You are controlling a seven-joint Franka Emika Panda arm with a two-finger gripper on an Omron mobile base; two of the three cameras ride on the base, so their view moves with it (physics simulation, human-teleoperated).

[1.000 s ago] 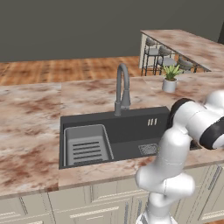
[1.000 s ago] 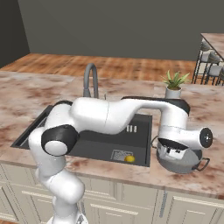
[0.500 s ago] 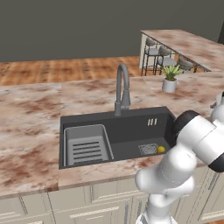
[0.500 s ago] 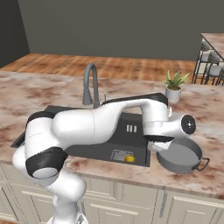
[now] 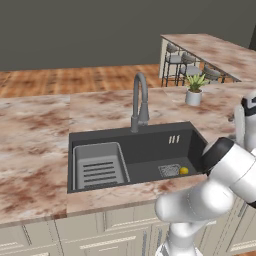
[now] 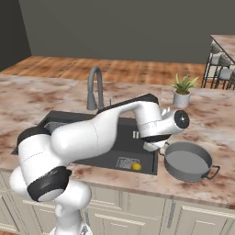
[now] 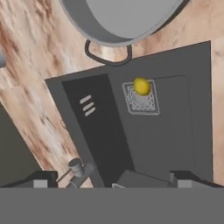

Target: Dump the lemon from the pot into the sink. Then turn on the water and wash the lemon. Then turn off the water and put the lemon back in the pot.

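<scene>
Hand view showed small bright yellow lemon (image 7: 141, 86) lying on square drain grate (image 7: 141, 97) of dark grey rectangular sink (image 7: 175, 127). Shallow round grey metal pot (image 6: 186, 161) sat upright and empty on marbled brown worktop (image 6: 206, 133), just beside sink's right rim. End effector (image 6: 155, 146) hung between pot and sink, jaws spread wide, gripping nothing. Dump step judged done. No stream fell from tall grey arched faucet (image 5: 139, 102); water on, wash, water off, lemon return left.
</scene>
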